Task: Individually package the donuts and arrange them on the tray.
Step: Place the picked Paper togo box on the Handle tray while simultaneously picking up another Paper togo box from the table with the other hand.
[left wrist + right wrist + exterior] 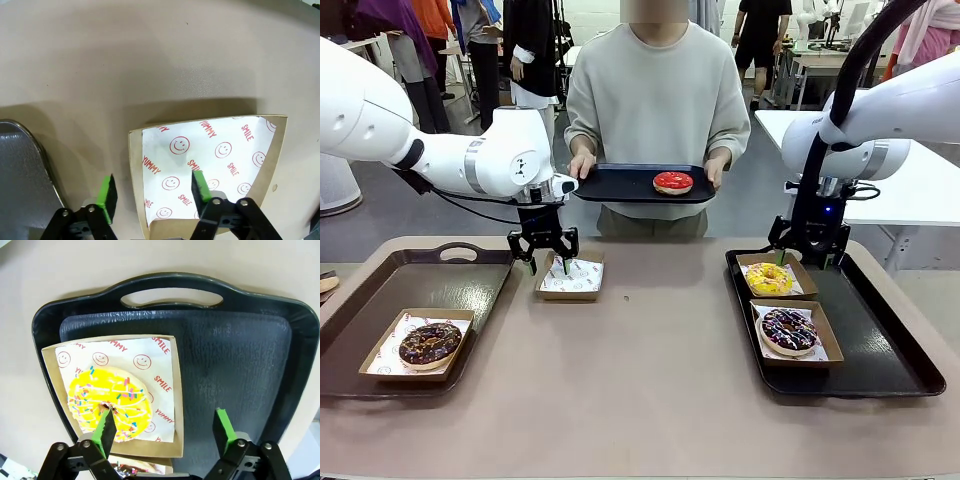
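Note:
An empty paper box [571, 277] with a smiley liner [210, 155] sits on the table. My left gripper [548, 262] [152, 190] is open and straddles its left wall, one finger outside, one inside. The yellow-iced donut [769, 278] [107, 402] lies in a box on the right tray [880, 340]. My right gripper [807, 258] [164, 429] hangs open just above it, holding nothing. Beside it lies the dark sprinkled donut [788, 330], also boxed. A boxed chocolate donut with nut bits [430, 343] rests on the left tray [380, 290]. The red-iced donut [672, 182] lies unboxed on a black tray [620, 185] that the person holds.
The person stands at the far edge, both hands on the held tray above the table. The left tray's rim [25, 170] lies close to my left gripper. Bare tray floor [240, 365] stretches beside the yellow donut's box. Open tabletop runs between the two trays.

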Robot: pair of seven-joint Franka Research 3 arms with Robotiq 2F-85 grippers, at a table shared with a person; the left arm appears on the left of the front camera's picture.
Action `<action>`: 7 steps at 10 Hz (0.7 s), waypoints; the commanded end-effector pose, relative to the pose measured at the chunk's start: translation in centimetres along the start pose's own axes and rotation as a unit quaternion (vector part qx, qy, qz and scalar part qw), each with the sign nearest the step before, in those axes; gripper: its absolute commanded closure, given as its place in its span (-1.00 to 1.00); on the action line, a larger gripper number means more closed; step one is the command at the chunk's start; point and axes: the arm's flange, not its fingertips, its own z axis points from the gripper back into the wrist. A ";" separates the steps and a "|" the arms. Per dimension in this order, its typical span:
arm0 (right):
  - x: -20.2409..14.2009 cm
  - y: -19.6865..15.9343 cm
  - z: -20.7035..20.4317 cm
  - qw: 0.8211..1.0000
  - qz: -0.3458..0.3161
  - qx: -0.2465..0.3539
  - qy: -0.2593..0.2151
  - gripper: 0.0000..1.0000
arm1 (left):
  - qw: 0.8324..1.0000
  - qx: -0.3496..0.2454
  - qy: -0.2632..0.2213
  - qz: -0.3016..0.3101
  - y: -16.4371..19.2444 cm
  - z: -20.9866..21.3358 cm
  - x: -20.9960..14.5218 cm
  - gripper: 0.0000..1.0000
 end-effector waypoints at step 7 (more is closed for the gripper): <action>-0.3 -0.5 0.3 1.000 0.009 0.025 -0.007 -1.00 | 1.000 0.008 0.005 0.004 -0.2 0.8 0.5 1.00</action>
